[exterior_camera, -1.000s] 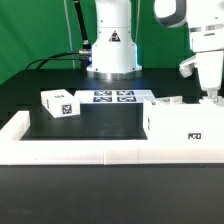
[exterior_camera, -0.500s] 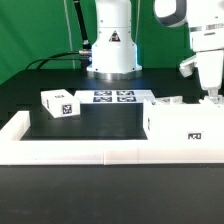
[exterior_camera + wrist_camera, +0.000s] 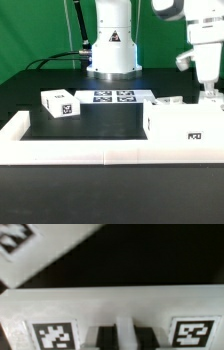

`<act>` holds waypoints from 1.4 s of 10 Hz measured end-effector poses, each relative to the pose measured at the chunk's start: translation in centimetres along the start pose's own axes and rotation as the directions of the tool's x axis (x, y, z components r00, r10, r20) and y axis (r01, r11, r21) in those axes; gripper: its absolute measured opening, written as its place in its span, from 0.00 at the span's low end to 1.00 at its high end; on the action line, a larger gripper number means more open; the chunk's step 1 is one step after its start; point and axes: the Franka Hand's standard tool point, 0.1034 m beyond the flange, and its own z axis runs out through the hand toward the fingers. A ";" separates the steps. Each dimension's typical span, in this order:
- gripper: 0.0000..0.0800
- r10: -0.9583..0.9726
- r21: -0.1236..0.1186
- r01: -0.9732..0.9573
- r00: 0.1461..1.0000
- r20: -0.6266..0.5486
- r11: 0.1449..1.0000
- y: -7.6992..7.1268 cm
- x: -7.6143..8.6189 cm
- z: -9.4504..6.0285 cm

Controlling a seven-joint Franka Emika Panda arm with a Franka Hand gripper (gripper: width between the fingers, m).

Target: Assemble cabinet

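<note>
Exterior view: cabinet body (image 3: 185,125), big white box, stands at exterior view's right, on far side of border rail (image 3: 70,150); small white block (image 3: 60,103) well apart at that view's left. Both carry black-and-white markers (image 3: 194,136), no readable writing. My gripper (image 3: 210,93) hangs over body's far edge; spread or pressed together, cannot tell

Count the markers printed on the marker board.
4. On the marker board, two markers lie in the far row and two in the near row, side by side. None seems hidden.
</note>
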 end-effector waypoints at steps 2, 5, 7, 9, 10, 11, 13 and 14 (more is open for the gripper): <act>0.09 -0.054 -0.014 0.055 0.998 0.018 0.998 1.8 -2.3 -1.4; 0.09 -0.073 -0.020 0.073 0.997 0.020 0.997 3.1 -4.1 -1.6; 0.09 -0.073 -0.019 0.073 0.997 0.020 0.997 3.1 -4.1 -1.6; 0.09 -0.148 -0.014 0.149 0.989 0.023 0.989 3.6 -4.3 -1.2; 0.09 -0.172 -0.012 0.172 0.985 0.024 0.985 4.1 -4.2 -1.1; 0.09 -0.182 -0.008 0.182 0.983 0.029 0.983 4.5 -4.2 -1.1; 0.09 -0.185 0.000 0.185 0.982 0.035 0.983 4.7 -4.2 -1.0; 0.09 -0.184 0.001 0.185 0.982 0.035 0.983 4.7 -4.2 -1.0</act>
